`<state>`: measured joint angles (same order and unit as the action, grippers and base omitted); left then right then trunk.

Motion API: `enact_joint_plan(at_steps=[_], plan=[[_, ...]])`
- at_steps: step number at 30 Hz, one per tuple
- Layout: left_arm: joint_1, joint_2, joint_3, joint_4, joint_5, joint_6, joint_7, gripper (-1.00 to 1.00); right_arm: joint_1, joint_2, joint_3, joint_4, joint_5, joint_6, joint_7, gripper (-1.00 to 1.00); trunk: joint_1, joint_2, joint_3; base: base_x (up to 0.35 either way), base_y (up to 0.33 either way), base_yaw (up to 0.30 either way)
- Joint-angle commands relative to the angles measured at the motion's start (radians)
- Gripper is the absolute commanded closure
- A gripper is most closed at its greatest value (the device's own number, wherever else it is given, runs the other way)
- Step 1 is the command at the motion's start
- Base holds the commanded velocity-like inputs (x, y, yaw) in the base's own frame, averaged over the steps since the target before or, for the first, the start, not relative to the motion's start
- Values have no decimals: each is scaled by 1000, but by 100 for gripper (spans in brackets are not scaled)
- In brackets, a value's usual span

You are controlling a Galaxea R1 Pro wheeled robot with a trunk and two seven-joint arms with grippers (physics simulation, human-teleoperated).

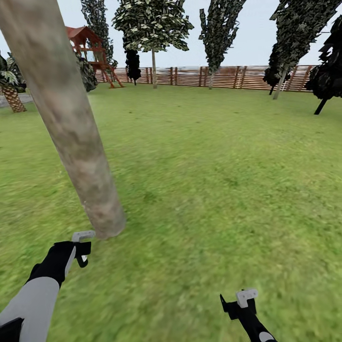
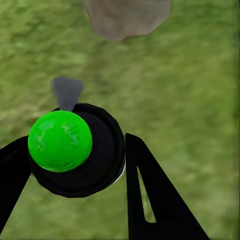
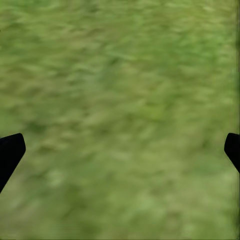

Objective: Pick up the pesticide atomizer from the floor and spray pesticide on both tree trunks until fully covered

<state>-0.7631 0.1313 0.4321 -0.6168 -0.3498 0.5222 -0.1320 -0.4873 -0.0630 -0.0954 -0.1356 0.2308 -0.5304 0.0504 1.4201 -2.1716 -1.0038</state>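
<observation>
A thick mottled grey-brown tree trunk (image 1: 71, 123) leans across the left of the head view, and its base (image 2: 125, 17) meets the grass just ahead of my left gripper (image 1: 81, 252). That gripper (image 2: 75, 167) is shut on the pesticide atomizer (image 2: 75, 150), a black round body with a bright green cap. The atomizer's grey nozzle (image 1: 83, 234) points toward the trunk's foot. My right gripper (image 1: 240, 304) hangs low at the right over bare grass, open (image 3: 120, 150) and holding nothing. A second tree with a pale straight trunk (image 1: 153, 69) stands far off by the fence.
Green lawn (image 1: 213, 180) stretches ahead to a brown slatted fence (image 1: 223, 77). Dark columnar trees (image 1: 285, 42) stand at the back and right. A red-roofed play tower (image 1: 92, 52) and a scaly palm (image 1: 13, 95) are at the far left.
</observation>
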Motion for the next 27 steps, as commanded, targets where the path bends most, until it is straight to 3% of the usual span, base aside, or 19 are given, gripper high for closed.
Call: enact_joint_plan(at_steps=[1, 9, 13, 15, 18, 19, 22, 23, 25, 27], plan=[[-1, -1, 5, -2, -10, 4, -9, 100, -1, 0, -9, 1, 6, -3, 5, -100, 0, 0, -1, 212, -178, 126], [-20, -8, -2, -12, -9, 13, -17, 100, -1, -1, -9, 1, 5, -3, 5, -100, 0, 0, -1, 33, -28, 254], [-66, -57, -7, -12, -11, 19, -14, 100, -1, -1, -9, 1, 5, -3, 5, -100, 0, 0, -1, 0, 0, 127], [-97, -48, -9, -11, -11, 29, -15, 100, -1, -1, -9, 1, 5, -3, 5, -100, 0, 0, -1, 0, 0, 13], [-135, 10, -10, -13, -11, 80, -24, 100, -1, -1, -9, 1, 5, -3, 5, -100, 0, 0, -1, 0, 0, 2], [-139, 5, -15, -14, -11, 86, -25, 100, -1, -1, -9, 1, 5, -3, 5, -100, 0, 0, -1, 0, 0, 0], [-165, -54, -61, -14, -12, 95, -26, 100, -1, -1, -9, 1, 5, -3, 6, -100, 0, 0, -1, 0, 0, 0], [-179, -63, -70, -14, -11, 103, -26, 100, -1, -1, -9, 1, 5, -3, 6, -100, 0, 0, -1, 0, 0, 0], [-192, -51, -73, -14, -11, 126, -27, 100, -1, -1, -9, 1, 5, -3, 6, -100, 0, 0, -1, 0, 0, 0], [-195, -19, -73, -14, -10, 133, -28, 100, -1, -1, -9, 1, 5, -3, 6, -100, 0, 0, -1, 0, 0, 0]])
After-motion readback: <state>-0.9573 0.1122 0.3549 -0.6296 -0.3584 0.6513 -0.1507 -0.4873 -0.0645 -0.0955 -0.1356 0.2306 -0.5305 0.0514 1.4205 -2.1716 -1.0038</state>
